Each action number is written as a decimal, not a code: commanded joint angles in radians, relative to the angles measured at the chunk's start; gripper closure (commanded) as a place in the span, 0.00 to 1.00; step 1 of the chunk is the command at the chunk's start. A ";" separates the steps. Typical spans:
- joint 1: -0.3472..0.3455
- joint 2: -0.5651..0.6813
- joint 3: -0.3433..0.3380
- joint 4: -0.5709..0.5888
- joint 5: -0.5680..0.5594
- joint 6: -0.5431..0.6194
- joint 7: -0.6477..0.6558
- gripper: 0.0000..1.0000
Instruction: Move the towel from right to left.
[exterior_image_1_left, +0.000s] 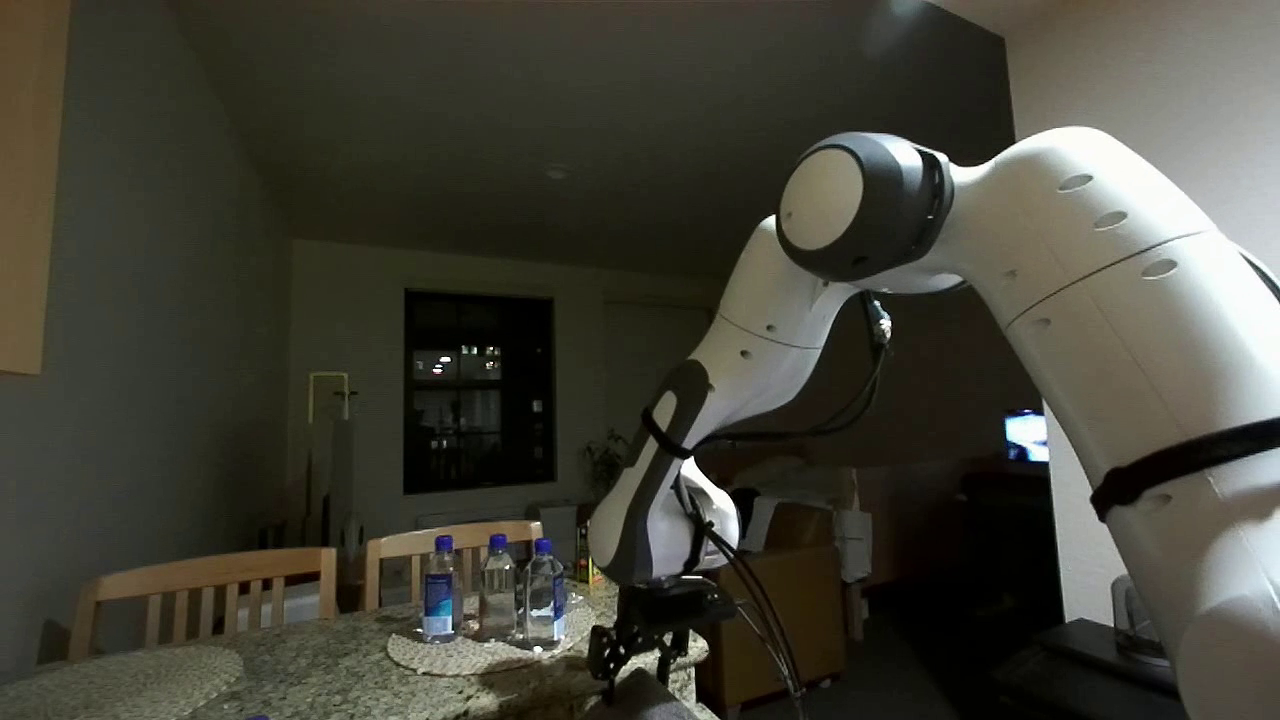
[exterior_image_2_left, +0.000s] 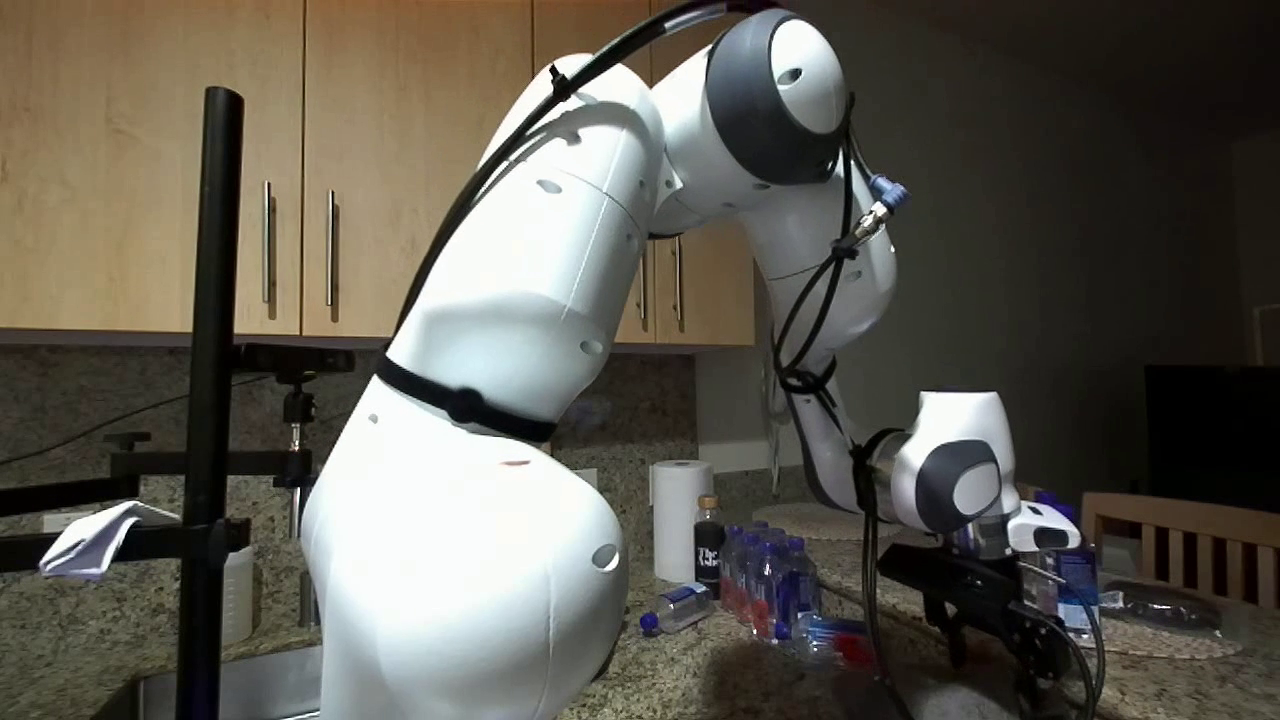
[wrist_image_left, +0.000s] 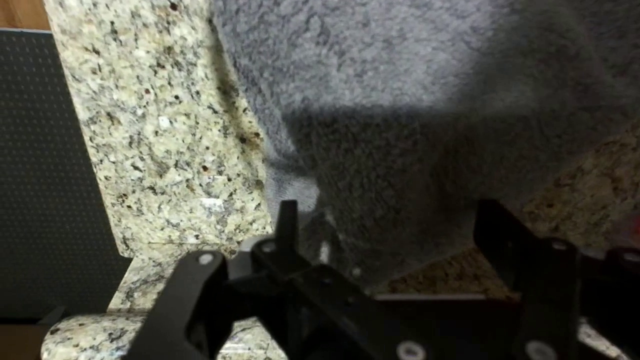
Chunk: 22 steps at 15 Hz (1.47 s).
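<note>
Aiming my pincer (wrist_image_left: 390, 220) down at the towel (wrist_image_left: 400, 90), fingers (wrist_image_left: 287, 220) spread wide apart; towel lies on the counter (wrist_image_left: 155, 130), near the edge. Can't tell whether my fingers touch it.

White arm (exterior_image_2_left: 500, 345) (joints (exterior_image_1_left: 885, 215) ringed grey), black cables (exterior_image_2_left: 869, 570), black hand (wrist_image_left: 386, 215).

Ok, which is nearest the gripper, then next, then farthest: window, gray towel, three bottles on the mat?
In an exterior view:
1. Gray towel: right at the gripper, picture bottom.
2. Three bottles: on the mat, picture left.
3. Window: far back, behind the bottles.
</note>
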 joint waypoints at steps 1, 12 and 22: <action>0.019 0.037 -0.020 0.029 -0.040 -0.012 0.057 0.40; 0.037 0.026 -0.019 0.069 -0.026 -0.040 0.103 0.94; 0.044 -0.098 0.010 0.073 -0.031 -0.162 0.088 0.91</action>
